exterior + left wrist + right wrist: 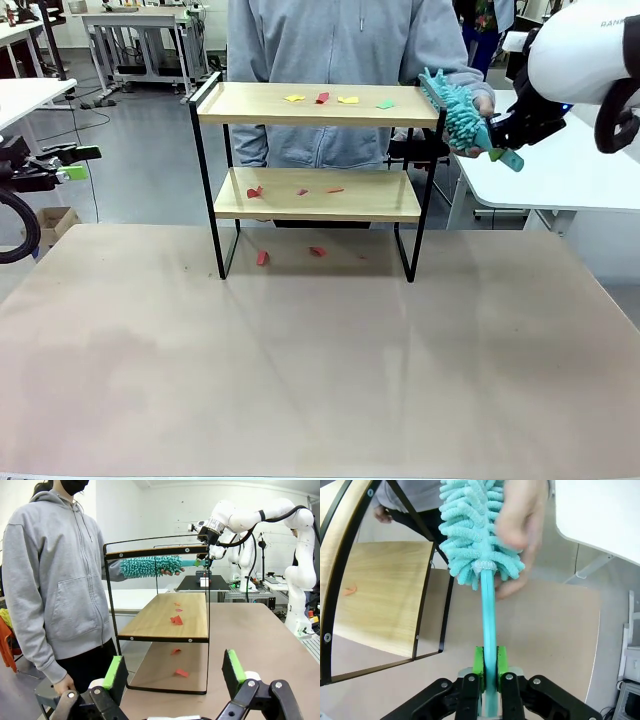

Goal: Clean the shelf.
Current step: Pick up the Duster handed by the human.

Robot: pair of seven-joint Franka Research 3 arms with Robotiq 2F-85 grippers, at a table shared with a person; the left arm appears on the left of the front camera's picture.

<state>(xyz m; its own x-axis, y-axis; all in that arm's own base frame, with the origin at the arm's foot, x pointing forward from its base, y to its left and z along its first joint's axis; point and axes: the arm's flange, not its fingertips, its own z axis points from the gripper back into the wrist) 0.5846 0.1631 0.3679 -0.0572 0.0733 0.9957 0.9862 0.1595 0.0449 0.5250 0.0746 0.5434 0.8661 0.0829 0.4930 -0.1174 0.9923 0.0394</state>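
Light wood boards of the shelf (320,104) stand centred near the far edge of the table (320,380), with its near half bare and free room on both sides. The right hand (505,140) hovers just off the shelf's right end at top-board height, pinched tight on the handle of a teal duster (455,108) whose fluffy head the person's hand (484,102) also grips. The left hand (72,165), jaws wide apart and holding nothing, hangs beyond the table's left edge, well apart from the shelf
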